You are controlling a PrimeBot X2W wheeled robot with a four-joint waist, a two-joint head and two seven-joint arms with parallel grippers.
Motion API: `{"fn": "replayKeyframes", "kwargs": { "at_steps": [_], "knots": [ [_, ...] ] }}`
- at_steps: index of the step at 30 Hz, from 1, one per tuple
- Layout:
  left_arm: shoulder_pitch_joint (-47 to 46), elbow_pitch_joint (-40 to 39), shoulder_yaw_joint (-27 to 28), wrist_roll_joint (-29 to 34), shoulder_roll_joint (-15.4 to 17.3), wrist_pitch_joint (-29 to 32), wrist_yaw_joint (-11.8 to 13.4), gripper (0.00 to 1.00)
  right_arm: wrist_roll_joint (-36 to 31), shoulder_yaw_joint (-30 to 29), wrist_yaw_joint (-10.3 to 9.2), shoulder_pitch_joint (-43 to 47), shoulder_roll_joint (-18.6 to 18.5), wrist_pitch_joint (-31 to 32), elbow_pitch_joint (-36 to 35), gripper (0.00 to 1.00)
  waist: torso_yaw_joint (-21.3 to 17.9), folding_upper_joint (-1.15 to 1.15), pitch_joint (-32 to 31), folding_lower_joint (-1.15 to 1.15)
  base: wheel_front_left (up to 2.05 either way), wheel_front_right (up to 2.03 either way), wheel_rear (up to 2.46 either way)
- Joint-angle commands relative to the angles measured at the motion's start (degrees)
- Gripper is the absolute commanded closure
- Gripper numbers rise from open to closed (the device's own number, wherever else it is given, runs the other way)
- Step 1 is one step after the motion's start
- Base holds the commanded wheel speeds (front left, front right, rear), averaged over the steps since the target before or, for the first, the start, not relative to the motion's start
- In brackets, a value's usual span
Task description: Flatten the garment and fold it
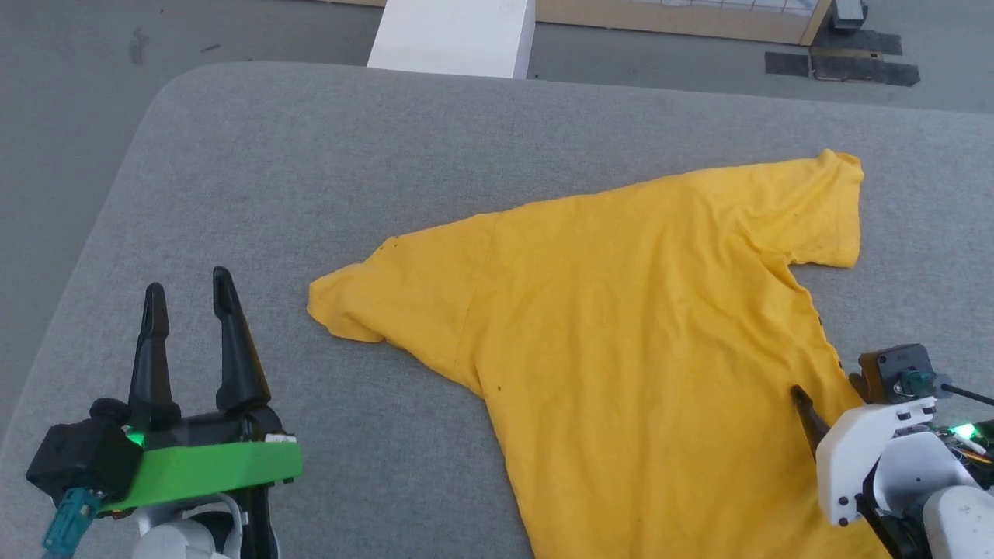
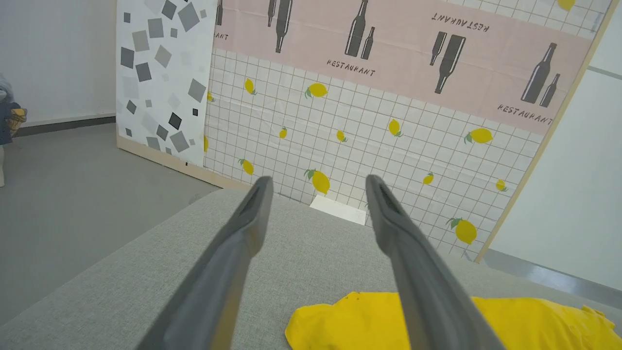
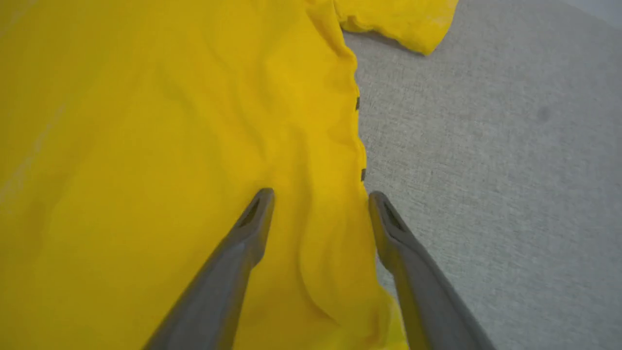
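Note:
The garment (image 1: 637, 326) is a bright yellow T-shirt lying spread on the grey padded surface (image 1: 326, 171), plain side up, one sleeve pointing left and the other at the upper right. Small black marks show along its right edge (image 3: 362, 174). My left gripper (image 1: 190, 299) stands open at the lower left, off the cloth, with the left sleeve (image 2: 350, 321) just beyond its fingers. My right gripper (image 3: 320, 197) is open over the garment's right side edge, one finger over the cloth and the other at the edge; the fabric between them is rumpled.
A white box (image 1: 454, 35) stands on the floor past the far edge of the surface. A patterned panel (image 2: 388, 97) with lemons and bottles rises behind it. Grey floor (image 1: 70, 116) lies to the left of the surface.

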Motion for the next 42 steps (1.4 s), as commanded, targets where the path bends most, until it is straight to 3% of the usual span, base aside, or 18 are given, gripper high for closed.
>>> {"fn": "replayKeyframes", "kwargs": {
  "at_steps": [1,4,5,6,13,21,26,27,28,29,36,42],
  "knots": [
    [0.4,-0.2,-0.2,0.6,-0.3,-0.3,-0.2,0.0,-0.5,-0.4,-0.08,-1.3,0.1,0.0,1.0,0.0,0.3,0.0,0.5,0.0,0.0,0.0,0.0],
    [0.0,-0.2,-0.4,0.8,-0.3,-0.3,-0.2,0.0,-0.4,-1.1,-0.08,-1.8,0.7,0.4,3.4,0.0,0.3,0.0,0.9,0.0,0.0,0.0,0.0],
    [0.0,-0.2,-0.5,0.8,-0.3,-0.3,-0.2,0.0,-0.3,-1.3,-0.08,-1.9,0.9,0.7,4.0,0.7,0.3,0.0,0.9,0.0,0.0,0.0,0.0],
    [-0.1,-0.2,-0.5,0.8,-0.3,-0.3,-0.2,0.0,-0.3,-1.6,-0.08,-2.1,1.0,0.9,4.5,1.0,0.2,0.0,0.9,0.0,0.0,0.0,0.0],
    [0.0,-0.3,-0.1,0.8,-0.3,-0.3,0.1,0.0,0.6,-5.4,-0.08,-3.1,1.7,-1.0,2.4,1.0,-2.1,0.0,0.5,0.0,0.0,0.0,0.0],
    [0.2,0.4,-0.7,0.9,-0.3,-0.3,0.6,0.0,0.3,-18.2,-0.08,4.3,4.0,-1.9,-1.2,1.0,-3.7,0.0,0.4,0.0,0.0,0.0,0.0],
    [0.5,1.4,-0.6,1.1,-0.3,-0.3,0.9,0.0,-1.6,-21.7,-0.08,8.1,5.9,-2.4,-2.5,1.0,-4.1,0.0,0.8,0.0,0.0,0.0,0.0],
    [0.6,1.7,-0.5,1.1,-0.3,-0.3,0.9,0.0,-1.6,-21.7,-0.08,8.1,6.3,-2.7,-2.8,0.77,-4.3,0.0,0.9,0.0,0.0,0.0,0.0],
    [0.6,1.8,-0.5,1.1,-0.3,-0.3,1.0,0.0,-1.7,-21.7,-0.08,8.0,6.7,-3.2,-3.1,0.23,-4.4,0.0,0.9,0.0,0.0,0.0,0.0],
    [0.7,2.0,-0.4,1.2,-0.3,-0.3,1.0,0.0,-1.8,-21.5,-0.08,7.7,7.2,-3.9,-3.6,0.0,-4.5,0.0,0.9,0.0,0.0,0.0,0.0],
    [0.7,2.3,-0.6,1.7,0.1,-0.3,1.0,0.0,0.7,-20.4,-0.08,6.1,9.9,-10.1,-13.1,0.0,-5.3,0.0,0.3,0.0,0.0,0.0,0.0],
    [0.9,0.0,-1.0,3.8,0.8,-0.3,0.1,0.0,3.5,-17.3,-0.08,8.3,10.4,-21.7,-23.5,0.0,-6.0,0.0,0.4,0.0,0.0,0.0,0.0]
  ]
}}
